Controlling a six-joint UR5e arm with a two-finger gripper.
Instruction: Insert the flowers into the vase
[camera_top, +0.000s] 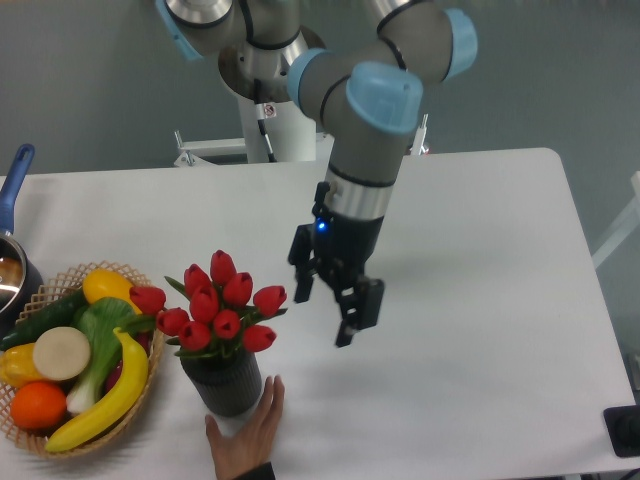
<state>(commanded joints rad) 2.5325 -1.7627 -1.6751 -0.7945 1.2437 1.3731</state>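
The red tulips (217, 306) stand upright in the dark grey ribbed vase (224, 382) at the front left of the white table (480, 250). Their stems are hidden inside the vase. My gripper (325, 313) hangs above the table just to the right of the flowers, apart from them. Its fingers (349, 325) are spread and hold nothing.
A human hand (248, 433) rests against the vase's front right side. A wicker basket (150, 375) of toy fruit and vegetables sits left of the vase. A blue-handled pot (12, 215) is at the left edge. A dark object (625, 432) sits at the front right corner.
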